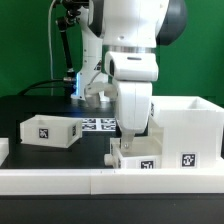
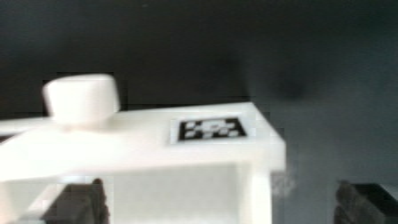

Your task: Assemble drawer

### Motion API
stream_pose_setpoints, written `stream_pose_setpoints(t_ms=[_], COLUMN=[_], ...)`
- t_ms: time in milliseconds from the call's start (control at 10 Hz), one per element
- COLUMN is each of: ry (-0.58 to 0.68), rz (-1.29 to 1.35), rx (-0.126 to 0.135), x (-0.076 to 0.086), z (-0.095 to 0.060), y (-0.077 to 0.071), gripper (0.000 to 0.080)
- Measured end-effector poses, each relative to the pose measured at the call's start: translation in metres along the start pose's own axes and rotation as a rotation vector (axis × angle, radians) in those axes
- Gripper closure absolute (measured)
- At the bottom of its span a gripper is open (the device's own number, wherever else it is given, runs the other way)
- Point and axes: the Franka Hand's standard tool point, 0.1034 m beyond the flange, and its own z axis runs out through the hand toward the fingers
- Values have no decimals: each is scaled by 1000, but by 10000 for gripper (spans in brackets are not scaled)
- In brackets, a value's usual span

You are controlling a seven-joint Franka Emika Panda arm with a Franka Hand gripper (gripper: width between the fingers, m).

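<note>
The drawer is in three white tagged pieces. The tall shell (image 1: 186, 128) stands at the exterior view's right. One small tray (image 1: 50, 131) lies at the left. A second tray (image 1: 137, 160) lies in front, by the shell, under my arm. In the wrist view this tray (image 2: 143, 155) shows its tag and a round knob (image 2: 80, 101). My gripper (image 1: 129, 140) (image 2: 217, 205) is open just above it. One finger (image 2: 71, 205) is over the tray's hollow and the other finger (image 2: 365, 200) is over the black table outside. The tray's side wall lies between them, apart from both.
The long low white rail (image 1: 100, 181) runs along the front edge. The marker board (image 1: 98, 124) lies flat behind the arm. A black stand with cables (image 1: 66, 50) rises at the back. The table is black, against a green backdrop.
</note>
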Motion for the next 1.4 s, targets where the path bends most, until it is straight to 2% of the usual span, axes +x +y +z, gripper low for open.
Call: stream_pose_setpoints(t_ms=[300, 500, 800, 1000, 1100, 1200, 1300, 1400], ry=[-11, -17, -16, -6, 23, 68, 100, 114], rz=[17, 5, -26, -41, -40, -41, -42, -41], rx=[11, 28, 39, 41, 47, 62, 66, 56], x=[-12, -23, -37, -38, -47, -51, -53, -53], z=[-21, -26, -26, -25, -22, -13, -7, -6], y=[6, 11, 12, 12, 10, 14, 23, 32], gripper=[151, 151, 151, 151, 151, 151, 151, 151])
